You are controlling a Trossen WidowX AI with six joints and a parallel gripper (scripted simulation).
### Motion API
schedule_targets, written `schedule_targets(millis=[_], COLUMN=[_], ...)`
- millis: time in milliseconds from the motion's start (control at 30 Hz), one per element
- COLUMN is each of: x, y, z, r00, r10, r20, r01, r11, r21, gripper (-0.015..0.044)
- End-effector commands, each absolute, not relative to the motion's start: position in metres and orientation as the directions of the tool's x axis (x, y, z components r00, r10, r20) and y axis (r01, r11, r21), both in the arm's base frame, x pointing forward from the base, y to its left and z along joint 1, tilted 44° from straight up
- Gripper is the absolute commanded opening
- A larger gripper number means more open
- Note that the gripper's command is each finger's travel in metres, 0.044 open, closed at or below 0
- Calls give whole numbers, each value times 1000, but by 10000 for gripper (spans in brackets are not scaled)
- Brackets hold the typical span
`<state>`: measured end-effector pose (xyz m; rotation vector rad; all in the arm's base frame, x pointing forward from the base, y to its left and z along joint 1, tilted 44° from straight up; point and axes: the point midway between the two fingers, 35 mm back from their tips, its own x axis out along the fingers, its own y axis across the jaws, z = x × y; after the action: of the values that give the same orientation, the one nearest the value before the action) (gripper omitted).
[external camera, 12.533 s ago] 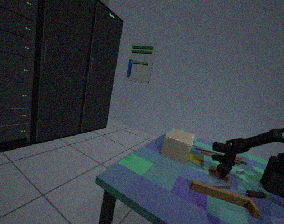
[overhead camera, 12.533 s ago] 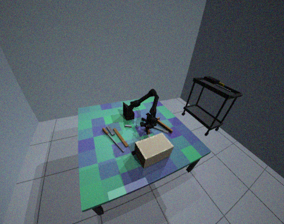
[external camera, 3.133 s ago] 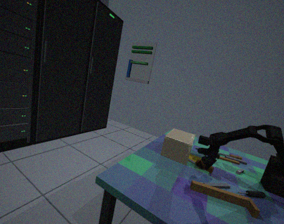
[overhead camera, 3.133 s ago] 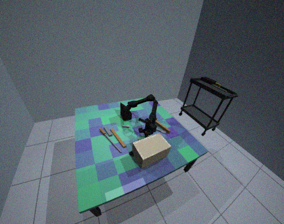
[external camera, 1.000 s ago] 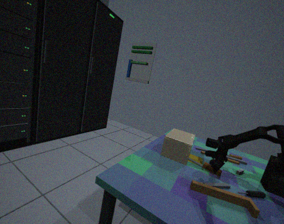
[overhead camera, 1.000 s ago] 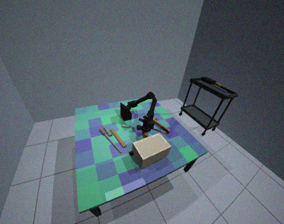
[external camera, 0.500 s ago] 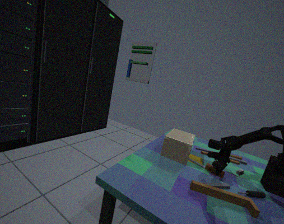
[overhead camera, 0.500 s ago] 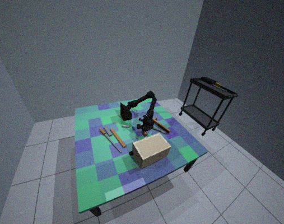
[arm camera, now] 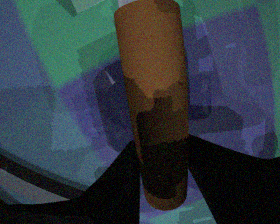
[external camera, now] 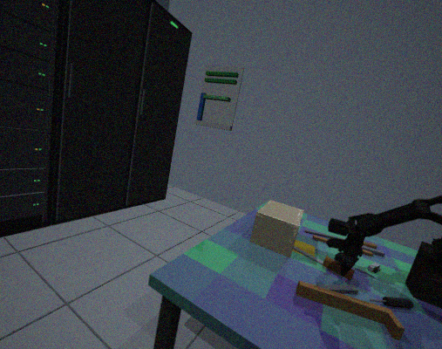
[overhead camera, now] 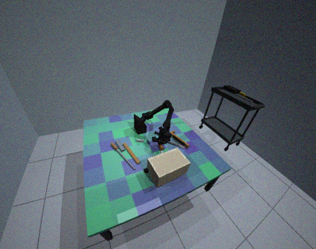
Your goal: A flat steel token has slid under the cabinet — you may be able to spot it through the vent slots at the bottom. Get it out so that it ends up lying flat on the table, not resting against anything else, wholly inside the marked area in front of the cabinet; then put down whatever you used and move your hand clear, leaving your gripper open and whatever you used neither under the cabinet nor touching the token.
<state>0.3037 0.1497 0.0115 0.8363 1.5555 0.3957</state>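
The beige cabinet (overhead camera: 168,163) (external camera: 274,231) stands on the table; its vent slots are not visible. My gripper (overhead camera: 161,142) (external camera: 348,263) (arm camera: 157,141) is shut on the orange-brown handle (overhead camera: 161,147) (external camera: 332,263) (arm camera: 152,55) of a tool, low over the table on the arm's side of the cabinet. In the exterior view the tool's thin grey shaft (external camera: 310,256) runs from the handle toward the cabinet. A yellow patch (external camera: 307,247) shows beside the cabinet, perhaps the marked area. I cannot make out the steel token in any view.
An orange bent bar (overhead camera: 180,139) (external camera: 346,302) and a dark screwdriver (external camera: 397,302) lie on one side. A long rod with an orange handle (overhead camera: 114,145) and an orange bar (overhead camera: 131,153) lie on the other. A small silver piece (overhead camera: 139,140) (external camera: 374,268) lies nearer the arm base.
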Motion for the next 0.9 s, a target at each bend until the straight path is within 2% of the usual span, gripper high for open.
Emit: schedule_targets(millis=[0,867], x=[298,267], y=[152,160], z=[12,19], r00=[24,23], r10=[703,703], r20=[-711,-711], r01=[281,282], r11=[678,678], r21=[679,679], gripper=[0,0])
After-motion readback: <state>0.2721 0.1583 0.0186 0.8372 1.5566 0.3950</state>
